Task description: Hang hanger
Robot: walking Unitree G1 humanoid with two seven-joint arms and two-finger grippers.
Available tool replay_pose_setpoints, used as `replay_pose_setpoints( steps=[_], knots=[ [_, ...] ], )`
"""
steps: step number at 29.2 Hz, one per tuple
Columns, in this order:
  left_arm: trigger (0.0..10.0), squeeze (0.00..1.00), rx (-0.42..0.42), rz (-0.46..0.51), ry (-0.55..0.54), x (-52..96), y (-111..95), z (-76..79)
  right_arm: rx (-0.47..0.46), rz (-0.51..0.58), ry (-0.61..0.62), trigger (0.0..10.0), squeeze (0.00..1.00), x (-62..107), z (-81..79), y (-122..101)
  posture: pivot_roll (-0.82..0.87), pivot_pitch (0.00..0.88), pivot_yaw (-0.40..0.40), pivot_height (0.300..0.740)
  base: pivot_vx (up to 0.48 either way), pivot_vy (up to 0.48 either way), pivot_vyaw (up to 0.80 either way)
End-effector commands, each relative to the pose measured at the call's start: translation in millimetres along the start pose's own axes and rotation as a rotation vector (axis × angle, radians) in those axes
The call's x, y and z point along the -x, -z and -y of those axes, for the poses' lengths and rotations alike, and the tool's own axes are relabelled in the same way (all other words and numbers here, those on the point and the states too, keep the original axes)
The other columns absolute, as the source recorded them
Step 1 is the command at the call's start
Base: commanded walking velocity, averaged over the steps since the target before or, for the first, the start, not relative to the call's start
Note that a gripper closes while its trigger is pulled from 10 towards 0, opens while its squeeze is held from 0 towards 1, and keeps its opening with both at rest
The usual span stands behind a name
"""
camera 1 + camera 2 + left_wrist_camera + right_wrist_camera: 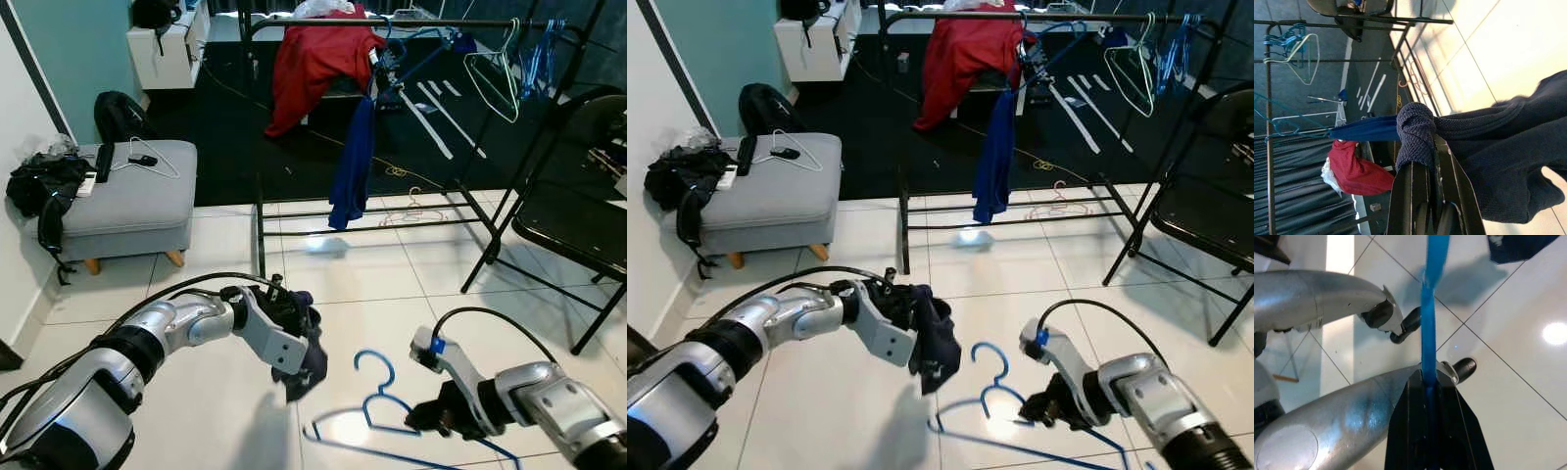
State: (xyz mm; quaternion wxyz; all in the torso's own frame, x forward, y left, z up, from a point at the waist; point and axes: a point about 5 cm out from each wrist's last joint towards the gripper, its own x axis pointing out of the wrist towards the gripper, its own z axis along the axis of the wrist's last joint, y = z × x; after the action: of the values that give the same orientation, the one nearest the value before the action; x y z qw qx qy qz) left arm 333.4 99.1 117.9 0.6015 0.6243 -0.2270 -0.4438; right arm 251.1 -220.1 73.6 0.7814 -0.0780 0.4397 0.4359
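Observation:
A blue plastic hanger (377, 406) hovers low over the white tile floor in front of me, hook pointing away. My right gripper (431, 419) is shut on its shoulder bar, and the blue hanger bar (1428, 338) runs straight out from between the fingers. To the left, my left gripper (294, 328) is shut on a dark navy garment (306, 364) that droops beside the hanger. The navy garment (1498, 156) is bunched over the closed fingertips. Farther off stands a black clothes rack (392, 23) carrying a blue garment (353, 162) and pale hangers (498, 73), with a red garment behind it.
A grey ottoman (127, 201) with a white hanger and dark items stands at the left by the wall. A black folding chair (578, 196) is at the right. A pink hanger (411, 211) lies under the rack. Open tile floor (372, 274) lies between me and the rack.

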Motion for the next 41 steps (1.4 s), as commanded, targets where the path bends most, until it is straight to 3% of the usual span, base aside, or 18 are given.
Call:
replay_pose_setpoints(
  steps=[1, 7, 8, 9, 11, 13, 14, 15, 17, 22, 23, 24, 25, 28, 32, 35, 37, 41],
  knots=[
    [10.0, 0.00, 0.016, -0.013, -0.016, -1.3, 0.7, -3.2, -0.004, 0.082, -0.042, 10.0, 0.00, 0.6, -13.3, -12.2, -0.06, 0.085, -0.022, 0.740, 0.000, 0.000, 0.00],
    [10.0, 0.00, 0.032, -0.090, 0.030, -1.1, 8.7, 4.8, 0.061, -0.031, -0.060, 10.0, 0.00, 0.4, -28.1, 1.8, -0.07, 0.088, -0.017, 0.740, 0.000, 0.000, 0.00],
    [10.0, 0.00, 0.038, -0.126, 0.047, -1.3, 12.4, 6.9, 0.074, -0.091, 0.020, 10.0, 0.00, -2.3, -23.5, 14.3, -0.07, 0.089, -0.015, 0.740, 0.000, 0.000, 0.00],
    [10.0, 0.00, 0.038, -0.126, 0.047, -1.3, 12.4, 6.9, 0.074, -0.091, 0.020, 10.0, 0.00, -2.3, -23.5, 14.3, -0.07, 0.089, -0.015, 0.740, 0.000, 0.000, 0.00],
    [10.0, 0.00, 0.057, -0.179, 0.051, -1.4, 17.8, 6.7, 0.005, -0.036, 0.212, 10.0, 0.00, -9.4, -8.5, 22.4, -0.07, 0.089, -0.015, 0.740, 0.000, 0.000, 0.00],
    [10.0, 0.00, 0.057, -0.179, 0.051, -1.4, 17.8, 6.7, 0.005, -0.036, 0.212, 10.0, 0.00, -9.4, -8.5, 22.4, -0.07, 0.089, -0.015, 0.740, 0.000, 0.000, 0.00],
    [10.0, 0.00, 0.061, -0.193, 0.049, -1.0, 19.7, 5.6, -0.060, 0.045, 0.338, 10.0, 0.00, -10.8, -0.2, 21.5, -0.07, 0.088, -0.015, 0.740, 0.000, 0.000, 0.00],
    [10.0, 0.00, 0.061, -0.193, 0.049, -1.0, 19.7, 5.6, -0.060, 0.045, 0.338, 10.0, 0.00, -10.8, -0.2, 21.5, -0.07, 0.088, -0.015, 0.740, 0.000, 0.000, 0.00],
    [10.0, 0.00, 0.064, -0.209, 0.052, 0.5, 22.6, 4.7, -0.209, 0.206, 0.542, 10.0, 0.00, -11.3, 7.3, 22.5, -0.08, 0.088, -0.014, 0.740, 0.000, 0.000, 0.00],
    [10.0, 0.00, 0.064, -0.213, 0.053, 1.0, 23.3, 4.3, -0.247, 0.279, 0.627, 10.0, 0.00, -8.5, 9.9, 19.9, -0.08, 0.089, -0.014, 0.740, 0.000, 0.000, 0.00],
    [10.0, 0.00, 0.063, -0.208, 0.052, 1.0, 22.8, 3.8, -0.241, 0.390, 0.695, 10.0, 0.00, -2.2, 13.9, 8.2, -0.07, 0.088, -0.016, 0.740, 0.000, 0.000, 0.00],
    [10.0, 0.00, 0.063, -0.208, 0.052, 1.0, 22.8, 3.8, -0.241, 0.390, 0.695, 10.0, 0.00, -2.2, 13.9, 8.2, -0.07, 0.088, -0.016, 0.740, 0.000, 0.000, 0.00],
    [10.0, 0.00, 0.062, -0.197, 0.050, 0.5, 21.5, 3.4, -0.211, 0.503, 0.720, 10.0, 0.00, 5.8, 16.0, -8.1, -0.07, 0.088, -0.016, 0.740, 0.000, 0.000, 0.00],
    [10.0, 0.00, 0.045, -0.131, 0.058, -2.4, 13.3, 3.7, -0.109, 0.698, 0.599, 10.0, 0.00, 16.8, 15.2, -49.0, -0.07, 0.085, -0.017, 0.740, 0.000, 0.000, 0.00],
    [10.0, 0.00, 0.036, -0.081, 0.081, -3.5, 6.7, 7.3, -0.053, 0.724, 0.515, 10.0, 0.00, 21.4, 15.6, -62.7, -0.07, 0.083, -0.021, 0.740, 0.000, 0.000, 0.00],
    [10.0, 0.00, 0.029, -0.062, 0.141, -2.2, 3.6, 18.1, 0.061, 0.611, 0.365, 10.0, 0.00, 22.6, 11.7, -64.8, -0.07, 0.079, -0.029, 0.740, 0.000, 0.000, 0.00],
    [10.0, 0.00, 0.028, -0.061, 0.152, -1.8, 3.3, 20.2, 0.077, 0.584, 0.337, 10.0, 0.00, 22.5, 10.5, -63.7, -0.07, 0.079, -0.029, 0.740, 0.000, 0.000, 0.00],
    [10.0, 0.00, 0.019, -0.073, 0.164, -1.6, 4.5, 23.4, 0.103, 0.416, 0.209, 10.0, 0.00, 23.4, 4.7, -50.1, -0.07, 0.078, -0.034, 0.740, 0.000, 0.000, 0.00]
  ],
)
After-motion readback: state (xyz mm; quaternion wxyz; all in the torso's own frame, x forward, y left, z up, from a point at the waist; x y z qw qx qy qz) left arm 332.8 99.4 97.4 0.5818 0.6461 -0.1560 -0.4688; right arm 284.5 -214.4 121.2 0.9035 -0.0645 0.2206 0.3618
